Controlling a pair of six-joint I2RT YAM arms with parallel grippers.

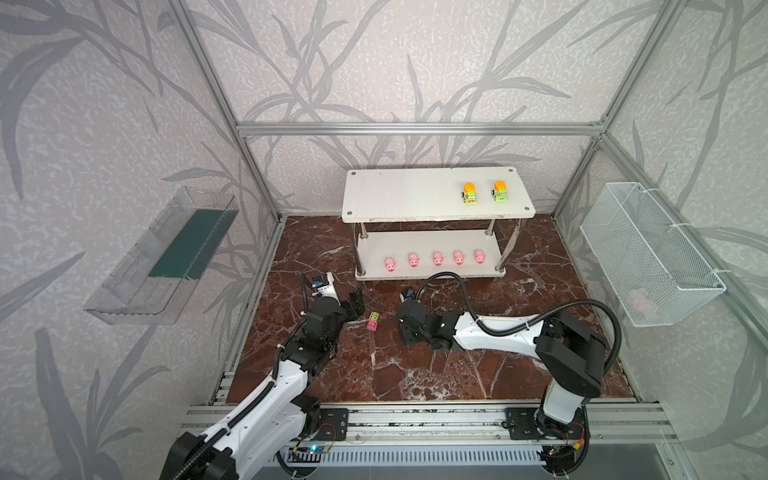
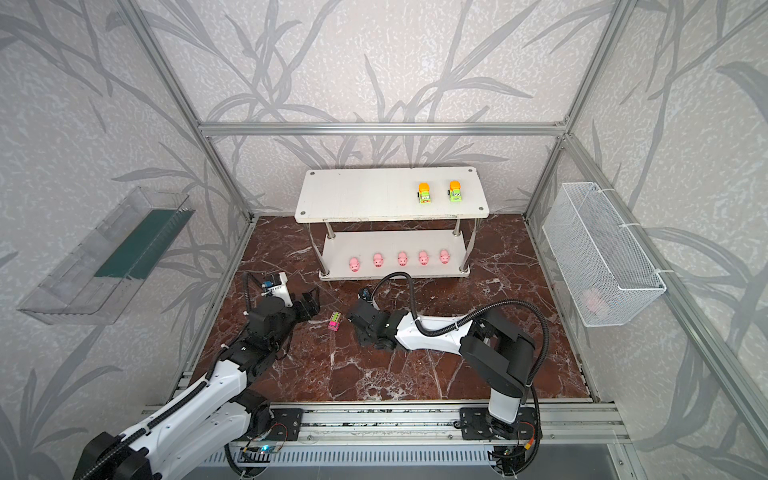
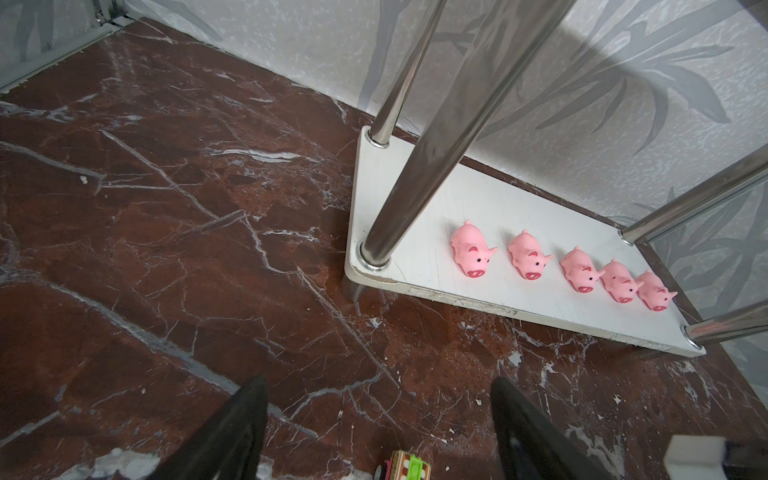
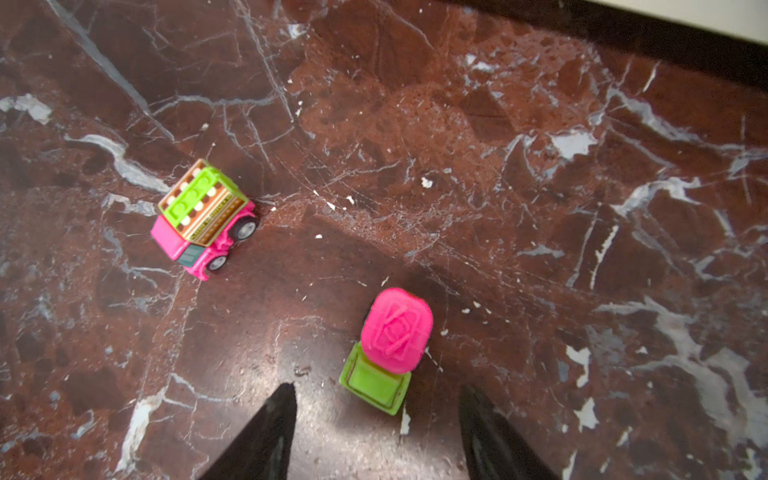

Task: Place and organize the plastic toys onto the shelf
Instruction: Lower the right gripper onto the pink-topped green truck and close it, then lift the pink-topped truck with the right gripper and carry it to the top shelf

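Sitting low in the middle of the right wrist view, the green car with the pink top (image 4: 384,353) rests on the marble floor (image 4: 540,208) just ahead of the right gripper (image 4: 377,388), whose jaws stand apart on either side of it and, as far as I can tell, touch nothing. Up and to the left of it in that view, the pink car with the green roof (image 4: 203,218) lies loose; in both top views it sits at centre frame between the two arms. The left gripper (image 3: 378,380) hovers near it, jaws spread wide and empty. Further back stands the shelf (image 1: 399,195), with two orange-topped green cars (image 1: 485,193) at the upper right of its top board and five pink pigs (image 1: 436,258) lined along the lower board. Now the danger: that pink top is rounded, so a squeeze on it could pop the car out sideways, and its wheels could let it roll off. Both arms crowd the same patch, so a careless reach risks a knock.
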